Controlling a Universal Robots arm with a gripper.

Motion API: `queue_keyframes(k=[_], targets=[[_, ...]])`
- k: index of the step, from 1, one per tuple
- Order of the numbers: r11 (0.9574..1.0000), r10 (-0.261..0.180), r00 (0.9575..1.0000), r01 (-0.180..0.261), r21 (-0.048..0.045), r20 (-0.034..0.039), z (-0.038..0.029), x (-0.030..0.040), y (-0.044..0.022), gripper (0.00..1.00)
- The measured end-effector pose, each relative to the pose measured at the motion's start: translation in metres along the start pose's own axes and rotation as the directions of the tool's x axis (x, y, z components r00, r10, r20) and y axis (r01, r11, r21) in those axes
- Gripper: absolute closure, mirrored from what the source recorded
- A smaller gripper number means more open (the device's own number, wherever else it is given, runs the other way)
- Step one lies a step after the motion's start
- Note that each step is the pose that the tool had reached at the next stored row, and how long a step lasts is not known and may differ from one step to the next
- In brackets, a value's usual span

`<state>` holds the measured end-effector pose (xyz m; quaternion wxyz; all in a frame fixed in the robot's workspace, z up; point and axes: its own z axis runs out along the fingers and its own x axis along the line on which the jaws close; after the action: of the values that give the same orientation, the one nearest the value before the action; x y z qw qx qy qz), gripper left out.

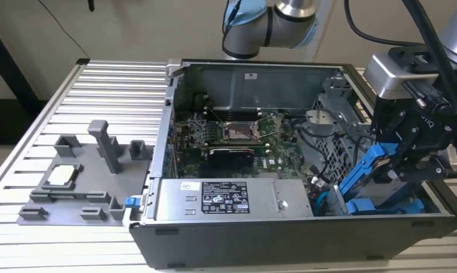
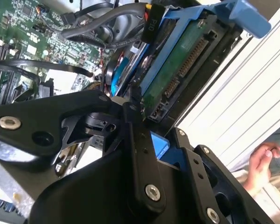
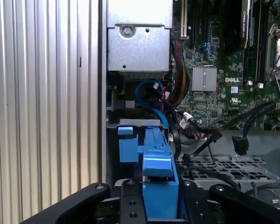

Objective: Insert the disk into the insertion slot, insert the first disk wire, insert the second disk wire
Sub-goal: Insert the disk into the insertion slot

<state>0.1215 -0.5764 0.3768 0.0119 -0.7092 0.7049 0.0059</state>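
Clamping the disk [image 1: 369, 168] by its blue carrier, the end effector [image 3: 159, 205] holds it tilted at the near right corner of the computer case [image 1: 289, 239], its lower end seemingly dipping inside. Left of it sits the power-supply box [image 1: 228, 199]; farther back lies the motherboard [image 1: 236, 133].
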Motion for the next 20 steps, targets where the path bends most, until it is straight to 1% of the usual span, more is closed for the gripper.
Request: queue_keyframes(k=[4, 6, 7, 9, 10, 11, 14, 15, 16, 17, 18, 20], targets=[[1.0000, 0.000, 1.0000, 0.000, 0.0004, 0.0001, 0.0000, 0.0000, 0.0000, 0.68], [1.0000, 0.000, 1.0000, 0.000, 0.0003, -0.0001, -0.0001, -0.0001, 0.0000, 0.66], [1.0000, 0.000, 1.0000, 0.000, 0.0003, -0.0001, 0.0000, -0.0001, 0.0000, 0.60], [1.0000, 0.000, 1.0000, 0.000, 0.0004, -0.0002, -0.0006, -0.0001, 0.0000, 0.60], [1.0000, 0.000, 1.0000, 0.000, 0.0004, -0.0002, -0.0029, -0.0002, 0.0000, 0.60], [1.0000, 0.000, 1.0000, 0.000, 0.0004, -0.0002, -0.0065, -0.0003, 0.0000, 0.60], [1.0000, 0.000, 1.0000, 0.000, 0.0003, -0.0006, -0.0190, -0.0006, -0.0001, 0.60], [1.0000, 0.000, 1.0000, 0.000, 0.0012, -0.0005, -0.0197, -0.0006, -0.0001, 0.60], [1.0000, 0.000, 1.0000, 0.000, 0.0052, -0.0001, -0.0196, -0.0006, 0.0000, 0.60], [0.9999, 0.000, 1.0000, 0.000, 0.0160, 0.0012, -0.0196, -0.0006, 0.0000, 0.60], [0.9994, -0.001, 1.0000, 0.001, 0.0340, 0.0024, -0.0198, -0.0006, 0.0001, 0.60], [0.9976, -0.002, 1.0000, 0.001, 0.0698, 0.0075, -0.0196, -0.0006, 0.0003, 0.60]])
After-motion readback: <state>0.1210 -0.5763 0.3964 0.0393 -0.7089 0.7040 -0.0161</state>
